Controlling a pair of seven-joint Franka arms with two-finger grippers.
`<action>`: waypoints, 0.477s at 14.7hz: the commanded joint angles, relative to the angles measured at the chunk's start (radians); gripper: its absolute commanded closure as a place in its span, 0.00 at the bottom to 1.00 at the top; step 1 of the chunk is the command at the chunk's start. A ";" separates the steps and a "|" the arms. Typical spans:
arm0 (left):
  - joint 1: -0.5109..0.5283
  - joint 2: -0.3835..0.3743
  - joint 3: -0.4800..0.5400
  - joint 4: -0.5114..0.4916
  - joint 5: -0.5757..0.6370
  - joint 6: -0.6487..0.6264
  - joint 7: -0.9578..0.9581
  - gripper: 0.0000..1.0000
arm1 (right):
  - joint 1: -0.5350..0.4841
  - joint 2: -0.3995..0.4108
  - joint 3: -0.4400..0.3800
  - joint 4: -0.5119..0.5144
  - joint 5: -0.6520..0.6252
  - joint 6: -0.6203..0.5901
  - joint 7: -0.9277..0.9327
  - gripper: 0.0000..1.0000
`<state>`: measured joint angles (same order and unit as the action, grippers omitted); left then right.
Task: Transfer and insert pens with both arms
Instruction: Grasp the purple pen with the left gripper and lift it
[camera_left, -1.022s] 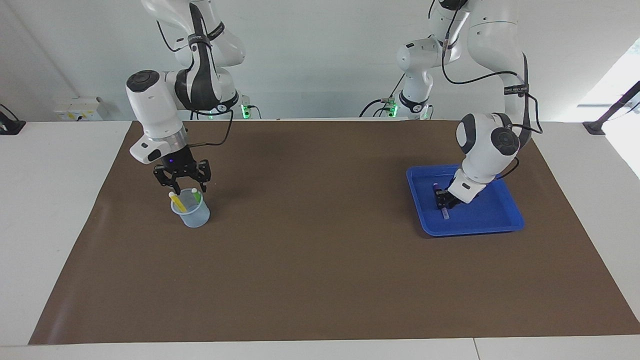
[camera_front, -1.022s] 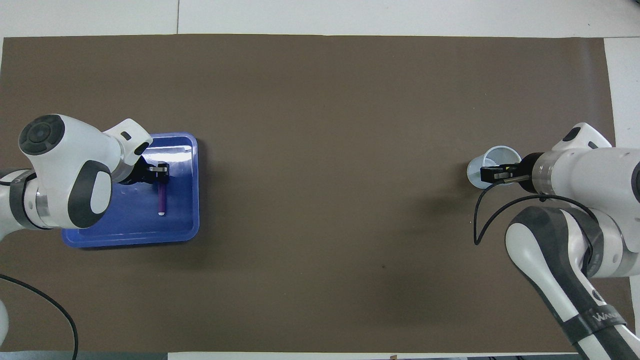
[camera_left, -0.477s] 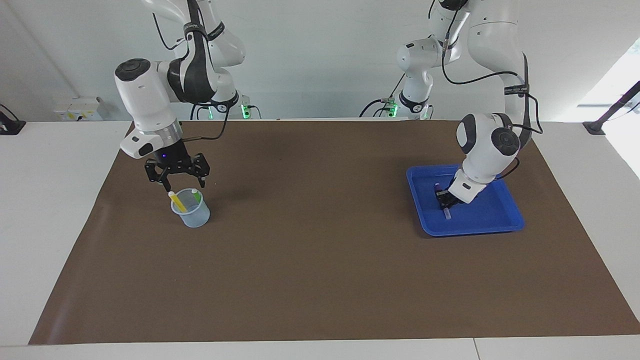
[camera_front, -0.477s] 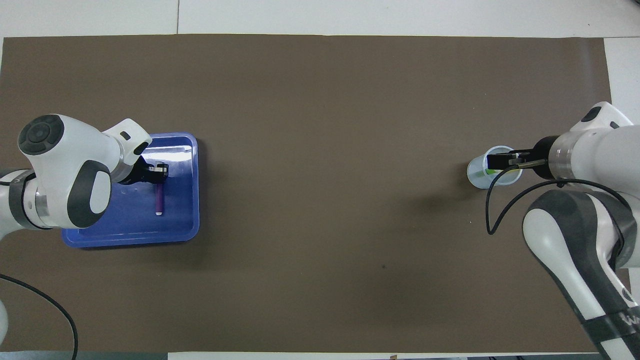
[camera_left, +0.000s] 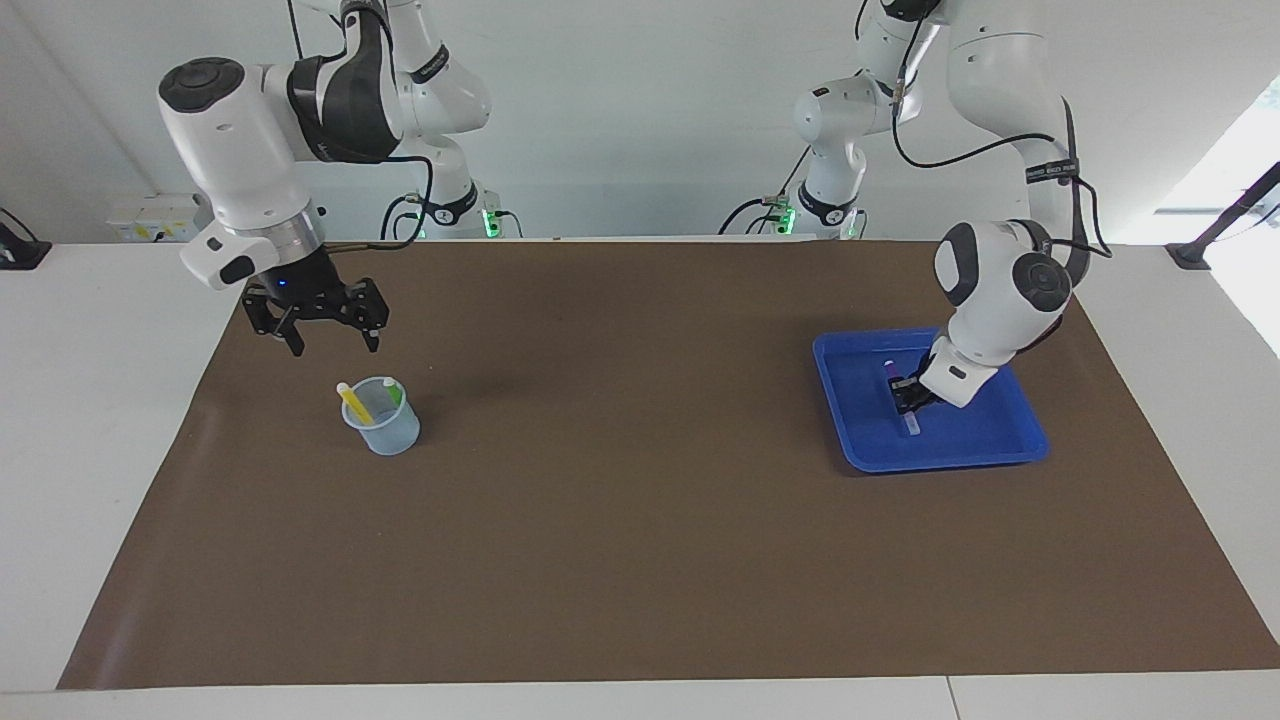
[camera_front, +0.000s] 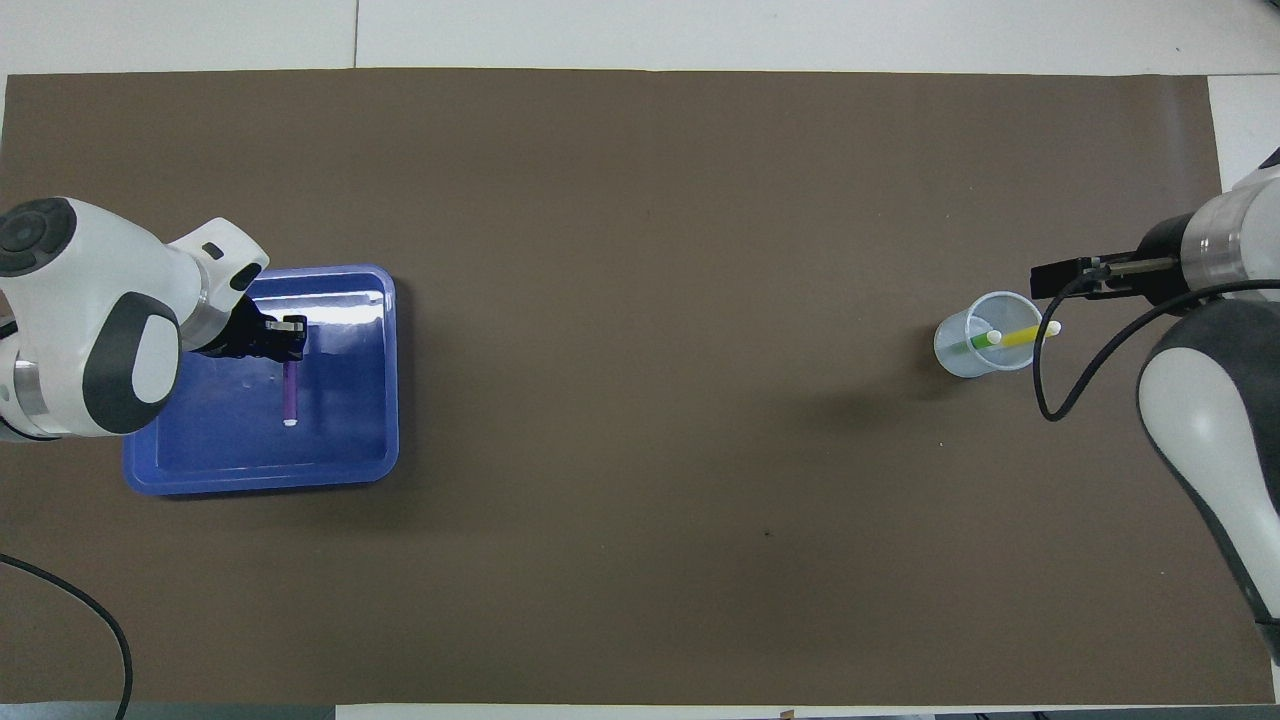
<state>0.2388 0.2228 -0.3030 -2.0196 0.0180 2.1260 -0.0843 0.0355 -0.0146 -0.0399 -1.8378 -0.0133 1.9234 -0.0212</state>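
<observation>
A clear cup (camera_left: 384, 430) holds the yellow pen (camera_left: 353, 401) and the green pen (camera_left: 393, 393), both leaning with their whitish ends up. My right gripper (camera_left: 333, 343) is open and empty, raised over the mat beside the cup. The cup (camera_front: 968, 362), the yellow pen (camera_front: 1022, 337), the green pen (camera_front: 974, 343) and the right gripper (camera_front: 1062, 270) also show in the overhead view. My left gripper (camera_left: 908, 393) is low inside the blue tray (camera_left: 940, 462), shut on the upper end of the purple pen (camera_left: 903, 402). The overhead view shows that gripper (camera_front: 287, 338), pen (camera_front: 290, 390) and tray (camera_front: 260, 487).
A brown mat (camera_left: 640, 540) covers most of the white table. The white bases of my two arms, with green lights, stand at the robots' end.
My right gripper has risen from just above the cup and drawn away from it, still open. My left gripper has shifted toward its own end of the tray, carrying the purple pen along.
</observation>
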 joint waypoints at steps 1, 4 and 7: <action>0.007 0.000 -0.002 0.065 -0.033 -0.096 -0.015 1.00 | -0.003 0.064 0.003 0.143 -0.016 -0.122 0.058 0.00; 0.005 -0.029 -0.002 0.145 -0.105 -0.231 -0.078 1.00 | -0.002 0.042 0.003 0.157 -0.016 -0.184 0.064 0.00; 0.004 -0.045 -0.002 0.251 -0.225 -0.389 -0.231 1.00 | 0.000 0.001 0.008 0.150 -0.013 -0.239 0.093 0.00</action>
<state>0.2423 0.1944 -0.3050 -1.8355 -0.1481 1.8424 -0.2143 0.0358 0.0139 -0.0391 -1.6896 -0.0193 1.7196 0.0355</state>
